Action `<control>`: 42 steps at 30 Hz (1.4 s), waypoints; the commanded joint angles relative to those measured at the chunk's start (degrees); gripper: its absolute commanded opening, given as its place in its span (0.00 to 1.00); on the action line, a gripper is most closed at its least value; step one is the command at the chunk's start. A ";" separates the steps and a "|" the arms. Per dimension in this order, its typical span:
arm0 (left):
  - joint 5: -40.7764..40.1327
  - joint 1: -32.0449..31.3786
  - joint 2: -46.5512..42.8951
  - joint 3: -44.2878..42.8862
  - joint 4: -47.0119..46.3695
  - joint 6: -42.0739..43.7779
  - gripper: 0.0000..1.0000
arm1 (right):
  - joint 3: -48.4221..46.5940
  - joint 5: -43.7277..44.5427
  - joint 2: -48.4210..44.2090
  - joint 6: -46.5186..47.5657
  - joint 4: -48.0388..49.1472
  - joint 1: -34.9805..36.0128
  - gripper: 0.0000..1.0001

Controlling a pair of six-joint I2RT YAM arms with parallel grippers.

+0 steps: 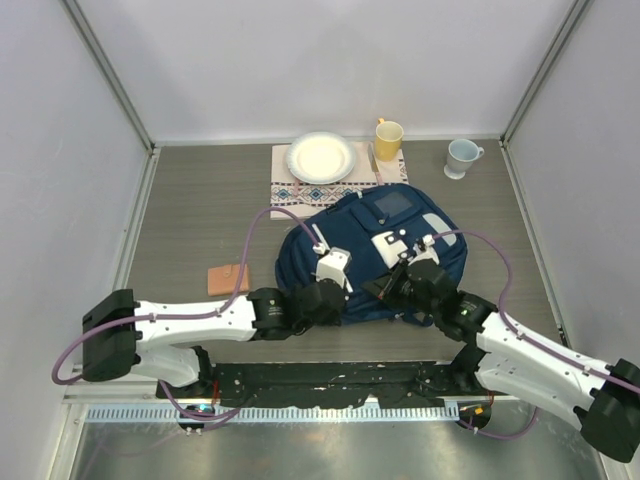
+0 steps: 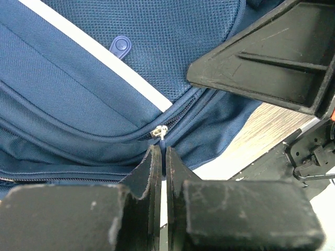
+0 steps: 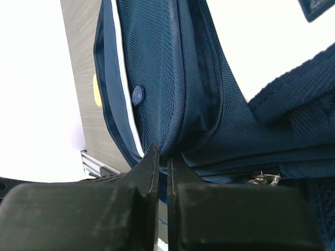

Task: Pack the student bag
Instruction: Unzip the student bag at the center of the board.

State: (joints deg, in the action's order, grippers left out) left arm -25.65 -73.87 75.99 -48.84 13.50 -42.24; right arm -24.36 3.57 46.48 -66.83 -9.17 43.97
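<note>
Navy woven student bag (image 1: 375,255) — left gripper (image 2: 163,152) pinches, seemingly, its zip pull (image 2: 160,131); right gripper (image 3: 166,156) clamps a fabric fold.

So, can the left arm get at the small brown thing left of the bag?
Probably, once it lets go: the left claw is shut on the student bag's zipper pull. The small brown thing lies uncovered, close beside that arm.

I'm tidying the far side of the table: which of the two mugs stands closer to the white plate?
The yellow mug, just right of the plate by the patterned mat; the pale blue mug stands farther right.
</note>
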 commanded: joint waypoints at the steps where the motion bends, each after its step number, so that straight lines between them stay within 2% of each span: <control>1: 0.43 -0.23 -2.59 -2.40 -5.16 1.63 0.00 | -2.18 10.83 -3.58 3.18 -0.66 -0.11 0.01; 4: -2.99 -0.14 -4.35 -1.44 0.11 2.25 0.00 | -3.76 14.61 -6.21 5.74 -7.77 -0.11 0.01; 10: -8.89 3.28 -6.55 0.85 10.23 1.72 0.00 | -3.42 16.12 -10.26 6.62 -13.33 -0.37 0.01; 17: -11.70 9.61 -5.59 2.61 10.68 1.63 0.00 | -3.76 16.73 -14.13 6.45 -16.49 -0.46 0.01; 22: -15.21 12.07 -3.22 1.73 8.56 4.70 0.00 | -5.34 16.46 -15.80 7.24 -18.86 -0.46 0.01; 30: -15.31 20.94 -0.93 0.94 0.40 10.50 0.00 | -7.63 16.29 -18.17 10.40 -23.79 -0.55 0.01; 33: -11.54 25.95 0.21 1.64 -5.57 15.06 0.00 | -8.07 15.24 -19.32 11.45 -24.23 -0.46 0.01; 37: -5.04 27.98 2.41 2.43 -14.79 22.10 0.00 | -8.69 12.34 -19.76 12.77 -24.32 -0.46 0.01; 38: -4.24 28.16 2.76 3.48 -19.69 23.24 0.00 | -8.69 12.16 -20.02 12.77 -24.49 -0.46 0.01; 42: 0.86 30.18 6.27 3.66 -26.85 28.78 0.00 | -9.12 11.46 -21.95 13.83 -25.81 -0.46 0.01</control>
State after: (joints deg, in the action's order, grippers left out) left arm -23.53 -47.42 79.61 -45.63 -0.64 -23.07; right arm -28.71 12.34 27.88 -56.84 -33.56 43.97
